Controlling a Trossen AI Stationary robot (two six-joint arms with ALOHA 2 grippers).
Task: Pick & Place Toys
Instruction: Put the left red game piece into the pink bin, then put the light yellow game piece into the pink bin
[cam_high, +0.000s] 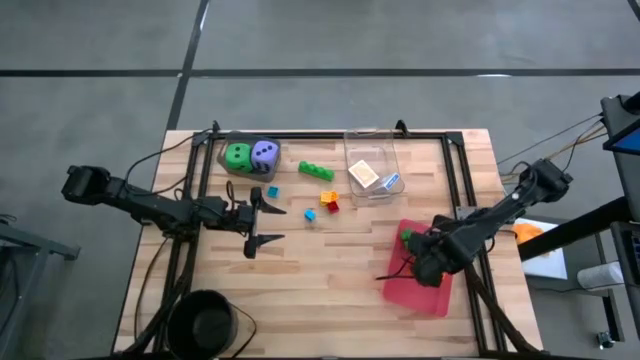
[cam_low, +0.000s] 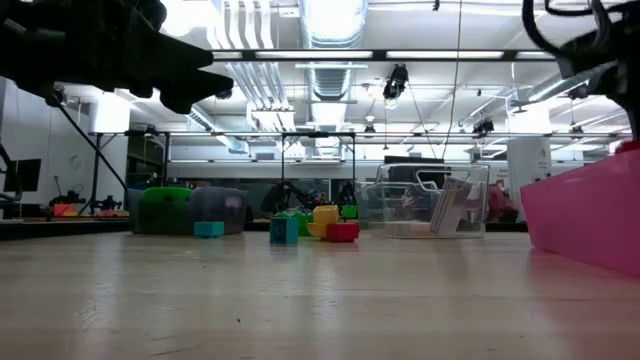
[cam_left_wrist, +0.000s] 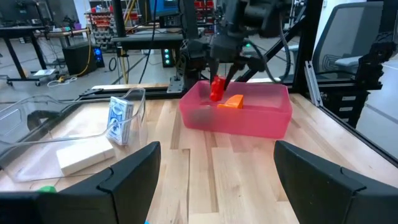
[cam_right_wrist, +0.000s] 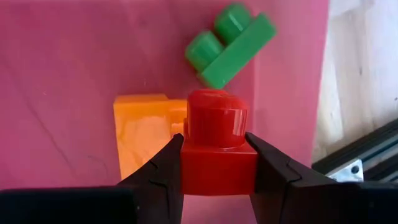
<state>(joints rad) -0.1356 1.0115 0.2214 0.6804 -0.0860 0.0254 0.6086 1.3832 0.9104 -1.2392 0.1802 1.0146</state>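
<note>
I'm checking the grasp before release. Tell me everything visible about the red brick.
The red brick is glossy plastic, a small square block with one round stud. The right gripper pinches its two sides between dark fingers. It hangs above the pink tray, over an orange brick and near a green brick lying inside.

The high camera looks straight down on the whole bench (cam_high: 330, 280) from far above. The low camera sits at bench-top height and faces level across the wood toward the room behind. The left wrist camera looks forward over the bench, from some way off, at the pink tray (cam_left_wrist: 239, 118). The right wrist camera looks down very close into the same pink tray, onto the red brick (cam_right_wrist: 217, 149) in the right pincer (cam_right_wrist: 217, 171). All four views share this tray.
</note>
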